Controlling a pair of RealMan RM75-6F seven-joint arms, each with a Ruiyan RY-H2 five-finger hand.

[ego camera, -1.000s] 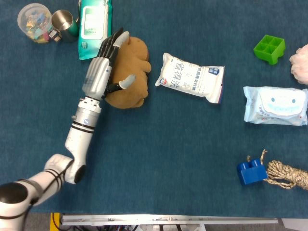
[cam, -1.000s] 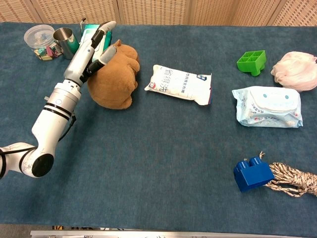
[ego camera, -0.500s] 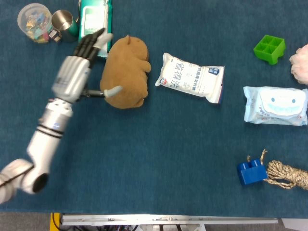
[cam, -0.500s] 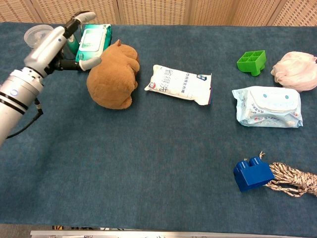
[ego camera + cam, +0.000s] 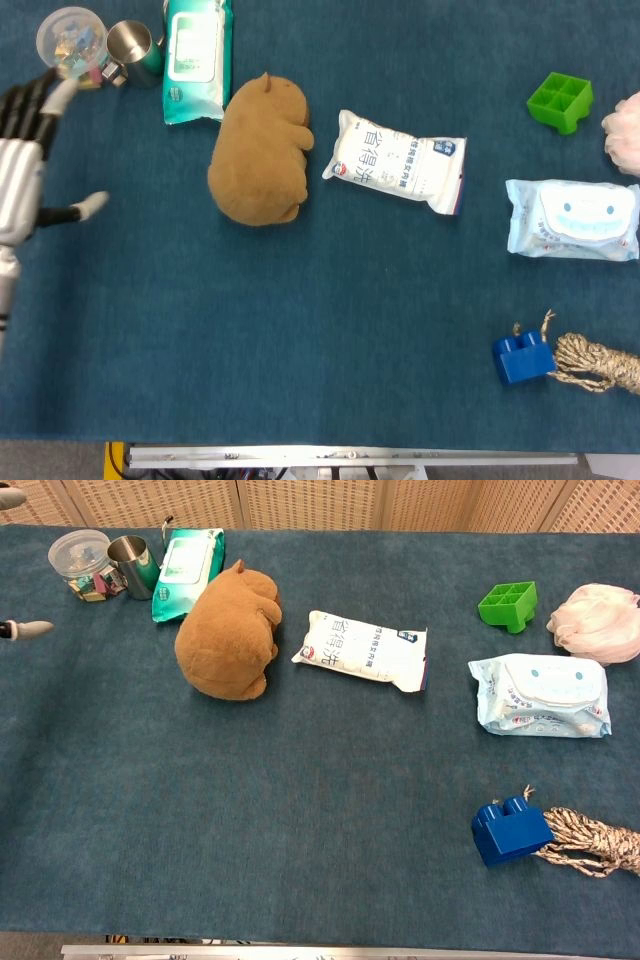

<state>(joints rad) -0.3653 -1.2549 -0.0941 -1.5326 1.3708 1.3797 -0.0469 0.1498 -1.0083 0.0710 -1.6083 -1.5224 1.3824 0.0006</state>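
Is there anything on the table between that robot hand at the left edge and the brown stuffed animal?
No. In the head view, only bare blue cloth lies between the left hand and the brown plush toy.

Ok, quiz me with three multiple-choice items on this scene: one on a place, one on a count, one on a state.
1. What lies right of the plush toy?
A. white pouch
B. blue brick
C. steel cup

2. How many wipes packs are on the table?
A. one
B. two
C. four

3. How is the left hand?
A. gripping the toy
B. holding the cup
C. open, holding nothing

Answers:
1. A, the white pouch sits just right of the toy.
2. B, a green pack at top left and a pale blue pack at right.
3. C, its fingers are spread at the left edge, apart from everything.
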